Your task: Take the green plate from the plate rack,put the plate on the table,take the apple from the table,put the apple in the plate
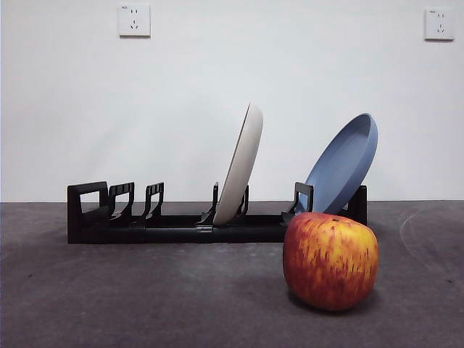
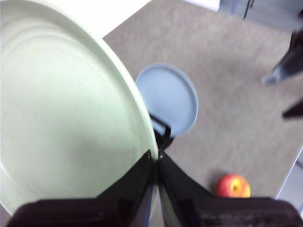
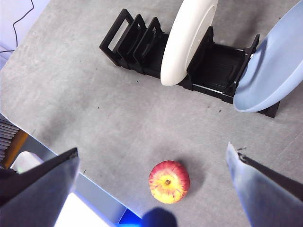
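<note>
Funny thing about the front view: we don't see the green plate (image 2: pixel 66 118) there at all, just the plate rack (image 1: pixel 181 225) with a cream-white plate (image 1: pixel 241 163) leaning in a middle slot and a blue plate (image 1: pixel 344 165) tilted at the far end from the loop handle. The apple (image 1: pixel 330 261) sits on the table (image 1: pixel 130 297) in front of the blue plate's end of the rack, clear of it.

The left wrist view is the only one showing the green plate. It fills most of that picture, well above the table, and the left gripper (image 2: pixel 156 163) has its two black jaws pressed together on the plate's rim, so it's pinching the edge. Far below we can make out the blue plate, a bit of rack and the apple, all blurry.

The right wrist view looks straight down on the rack, both remaining plates and the apple with its stem dimple up. The right gripper (image 3: pixel 154 156) hangs high over the apple with its jaws spread wide, touching nothing.
</note>
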You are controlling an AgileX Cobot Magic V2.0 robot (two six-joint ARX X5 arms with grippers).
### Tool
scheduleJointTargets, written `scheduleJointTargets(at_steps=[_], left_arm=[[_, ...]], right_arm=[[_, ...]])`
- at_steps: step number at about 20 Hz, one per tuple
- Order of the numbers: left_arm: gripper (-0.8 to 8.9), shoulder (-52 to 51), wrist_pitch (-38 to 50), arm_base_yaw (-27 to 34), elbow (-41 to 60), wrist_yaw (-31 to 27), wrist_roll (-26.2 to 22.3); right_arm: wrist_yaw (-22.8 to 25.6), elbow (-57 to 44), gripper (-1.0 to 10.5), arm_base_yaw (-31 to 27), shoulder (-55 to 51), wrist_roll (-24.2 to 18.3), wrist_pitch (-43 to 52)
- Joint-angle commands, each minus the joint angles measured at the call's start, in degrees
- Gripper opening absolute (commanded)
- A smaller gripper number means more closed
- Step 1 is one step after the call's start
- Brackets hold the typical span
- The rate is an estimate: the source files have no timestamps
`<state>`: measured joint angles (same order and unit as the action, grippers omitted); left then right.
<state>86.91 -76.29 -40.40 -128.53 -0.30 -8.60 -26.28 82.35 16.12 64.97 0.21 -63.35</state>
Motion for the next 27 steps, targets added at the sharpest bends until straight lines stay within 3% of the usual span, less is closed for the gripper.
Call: scheduleJointTargets(at_steps=[1,5,10,15,20,27], left_arm=[[-0.09,-5.9,-0.4,-2.4,12.6,-2.8,0.2],[-0.09,-15.6,-0.4,-5.1,32.2,-2.9,4.5],[-0.09,-18.9,2.4,-7.5,51.0,-4.8,10.2],[-0.09,-17.2,20.7,-9.7,69.2,-5.7,12.2],[-0.09,-12.2,35.7,-10.7,77.1,-5.7,13.1],[-0.09,6.0,44.2,-11.6,77.9,-2.2,12.4]], right_arm=[[0.4,0.0,5.6,0.0,0.1,0.2,0.4],[0.4,0.0,5.6,0.0,0.1,0.2,0.4],[0.4,0.0,5.6,0.0,0.1,0.3,0.4],[0.4,0.0,5.6,0.0,0.1,1.1,0.4],[0.3,0.0,4.9,0.1,0.1,1.1,0.4],[0.3,0.0,5.0,0.1,0.1,1.0,0.4]])
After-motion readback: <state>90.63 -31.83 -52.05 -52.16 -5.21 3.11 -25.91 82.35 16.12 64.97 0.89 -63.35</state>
